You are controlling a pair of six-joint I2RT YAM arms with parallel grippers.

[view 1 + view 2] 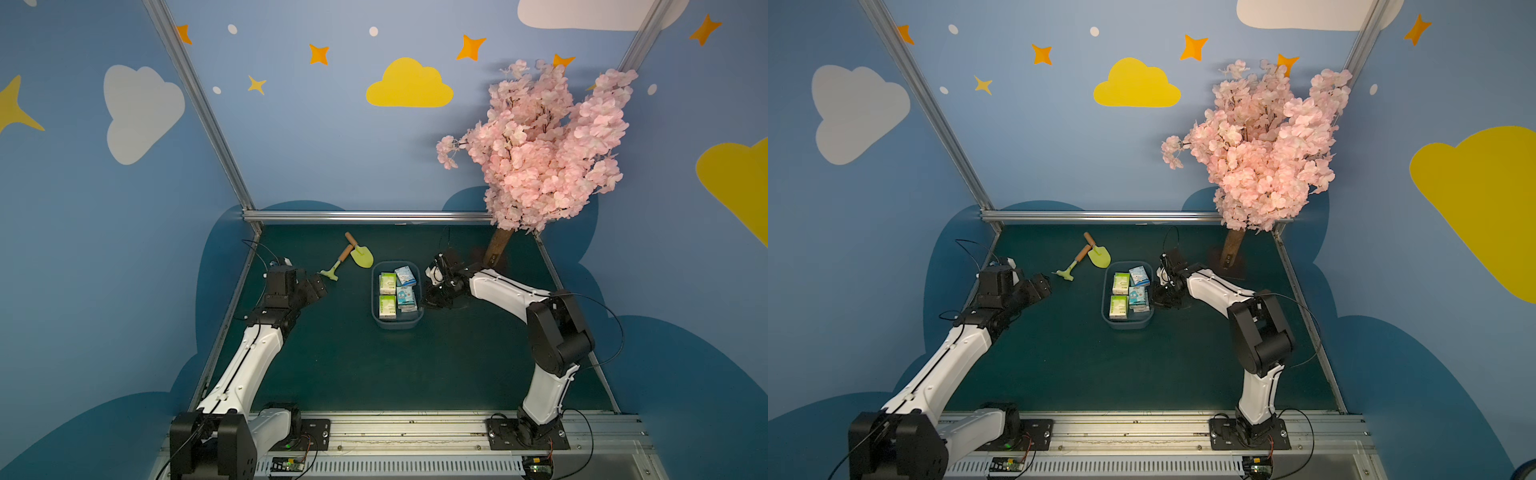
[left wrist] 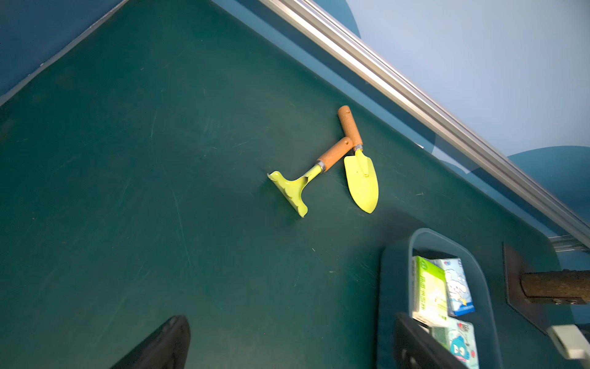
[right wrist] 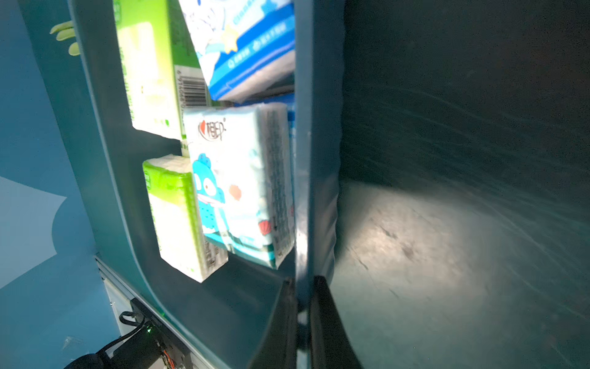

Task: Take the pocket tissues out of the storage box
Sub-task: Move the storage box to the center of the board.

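Right wrist view puts the right gripper point(image 3: 303, 306) nearest, its 2 black fingers pinching the thin, smooth wall of the storage box point(image 3: 316, 143), a dull blue plastic tub with rounded corners. Inside lie the pocket tissues point(image 3: 242, 179), glossy soft rectangular packets: 4 show on top, 2 green-and-white and 2 light blue with cartoons. In both top views the box sits mid-table on the dark green mat point(image 1: 353, 365), the left gripper point(image 1: 314, 288) spread wide at its 9 o'clock. At 11 o'clock lie 1 yellow-green shovel point(image 1: 362, 257) and 1 rake point(image 1: 336, 264), wooden-handled; at 1 o'clock stands 1 pink blossom tree point(image 1: 548, 145).
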